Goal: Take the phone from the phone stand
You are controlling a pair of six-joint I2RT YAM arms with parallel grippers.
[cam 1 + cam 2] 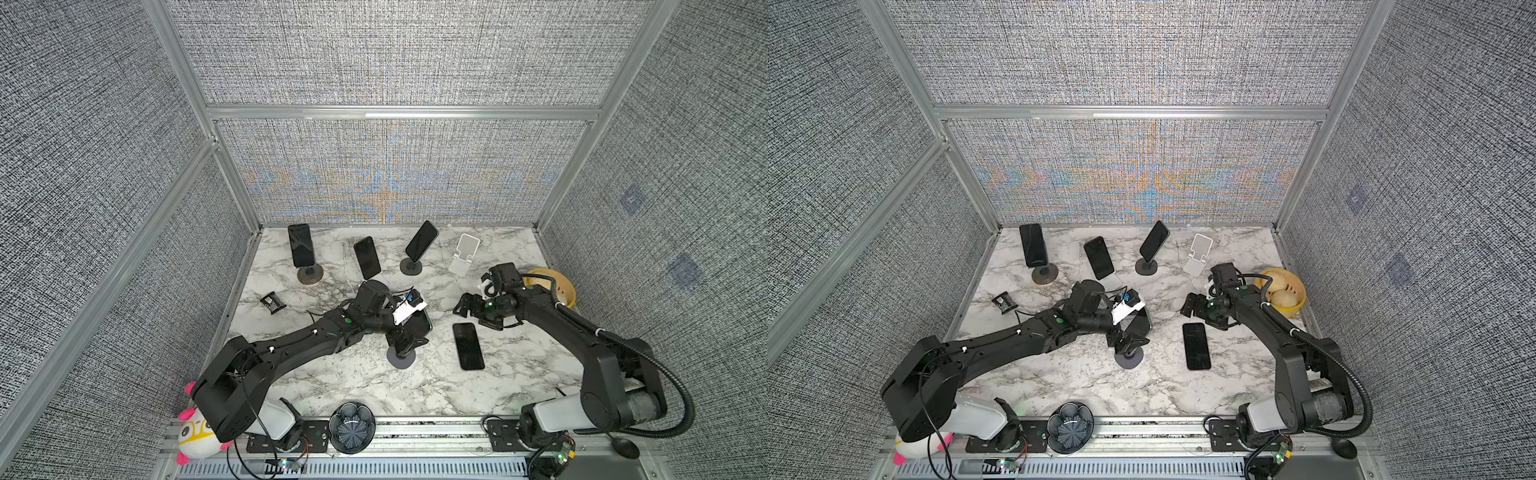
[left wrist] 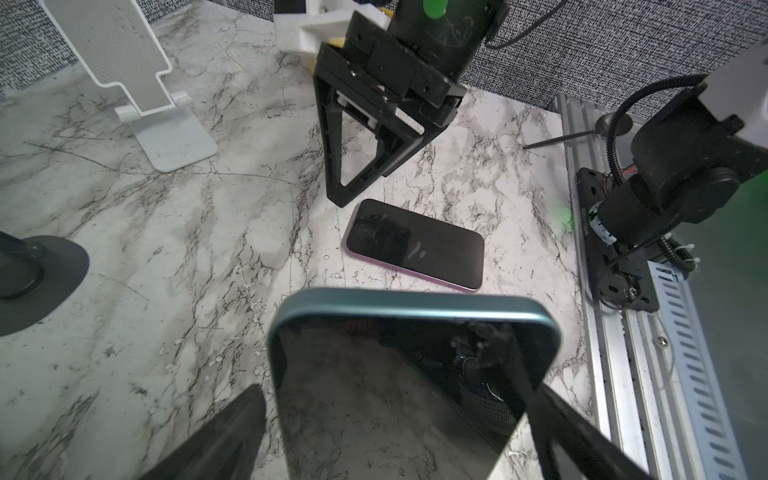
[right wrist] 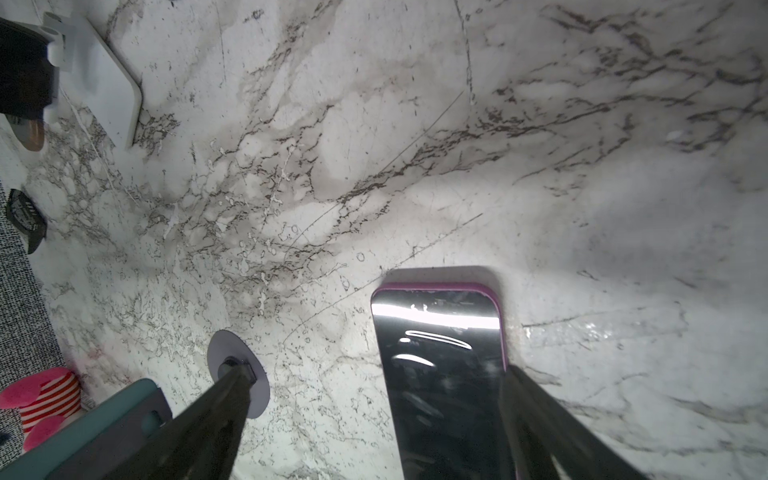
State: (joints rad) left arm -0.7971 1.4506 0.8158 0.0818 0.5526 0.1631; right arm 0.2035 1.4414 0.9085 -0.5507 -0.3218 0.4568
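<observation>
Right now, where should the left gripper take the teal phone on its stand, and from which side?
Probably pinch its two long side edges, coming down over the top edge. The teal phone stands tilted on the stand, edges exposed, and the open left gripper straddles it.

Matte-black and angular, the left arm [image 1: 291,349] and right arm [image 1: 552,316] each have a pale grey base housing [image 1: 557,411], a black bolted mounting plate [image 1: 505,434] and a green dot [image 1: 348,320] near the wrist. The left carries a white printed bracket [image 1: 409,311] and white cable ties [image 1: 271,350]; a ribbed black hose [image 1: 669,365] loops off the right. The right's fingers [image 2: 332,137] are open triangular frames studded with small screws.
</observation>
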